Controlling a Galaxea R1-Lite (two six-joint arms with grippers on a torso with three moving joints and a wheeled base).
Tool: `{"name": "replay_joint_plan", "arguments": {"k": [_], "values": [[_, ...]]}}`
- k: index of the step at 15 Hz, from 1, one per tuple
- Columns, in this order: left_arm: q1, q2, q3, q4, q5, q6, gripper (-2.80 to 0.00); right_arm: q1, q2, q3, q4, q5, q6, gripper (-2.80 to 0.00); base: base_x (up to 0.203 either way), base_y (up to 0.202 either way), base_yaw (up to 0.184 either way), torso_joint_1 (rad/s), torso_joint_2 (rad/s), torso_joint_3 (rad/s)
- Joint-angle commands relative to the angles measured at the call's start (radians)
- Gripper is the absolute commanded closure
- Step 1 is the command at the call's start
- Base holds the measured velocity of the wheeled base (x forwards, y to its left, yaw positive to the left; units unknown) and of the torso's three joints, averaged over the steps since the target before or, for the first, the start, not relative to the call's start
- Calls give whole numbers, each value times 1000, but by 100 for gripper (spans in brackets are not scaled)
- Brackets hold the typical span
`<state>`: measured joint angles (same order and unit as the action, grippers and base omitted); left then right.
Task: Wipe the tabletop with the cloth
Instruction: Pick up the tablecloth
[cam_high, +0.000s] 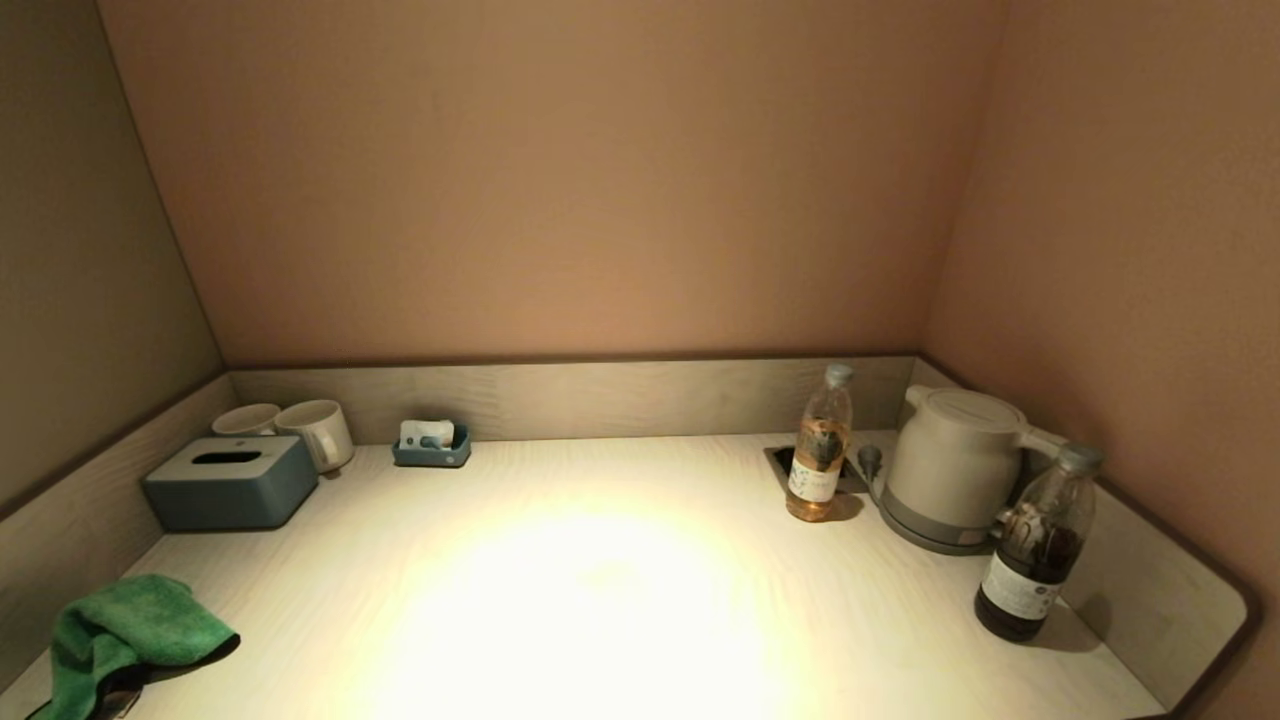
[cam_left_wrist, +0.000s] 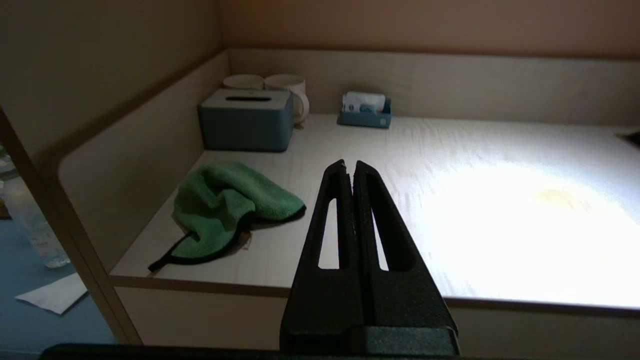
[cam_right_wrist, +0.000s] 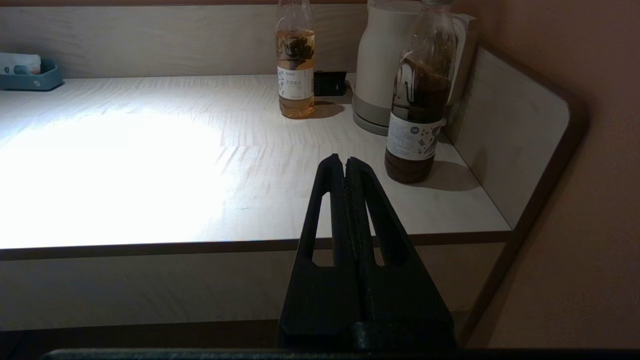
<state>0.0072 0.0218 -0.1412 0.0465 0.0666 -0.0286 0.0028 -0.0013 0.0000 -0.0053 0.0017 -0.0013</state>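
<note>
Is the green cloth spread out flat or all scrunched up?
Scrunched up. The green cloth lies bunched in a rumpled heap on the tabletop, one corner trailing toward the front edge. Neither gripper touches it.

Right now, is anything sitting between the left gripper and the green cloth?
Nothing visible. The left gripper, shut, hangs before the table's front edge, and the green cloth lies crumpled on the tabletop just off to its side. The tissue box sits farther back.
</note>
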Motion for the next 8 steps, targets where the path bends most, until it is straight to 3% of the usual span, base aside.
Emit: {"name": "replay_joint_plan", "arguments": {"k": [1, 5, 8], "values": [[-1, 97, -151, 10, 29, -21, 0, 0, 1, 0, -1, 0, 0, 0, 0, 0, 0, 0, 0, 0], [-1, 439, -423, -12, 112, -89, 0, 0, 1, 0, -1, 0, 0, 0, 0, 0, 0, 0, 0, 0], [2, 556, -473, -16, 173, -115, 0, 0, 1, 0, -1, 0, 0, 0, 0, 0, 0, 0, 0, 0]]}}
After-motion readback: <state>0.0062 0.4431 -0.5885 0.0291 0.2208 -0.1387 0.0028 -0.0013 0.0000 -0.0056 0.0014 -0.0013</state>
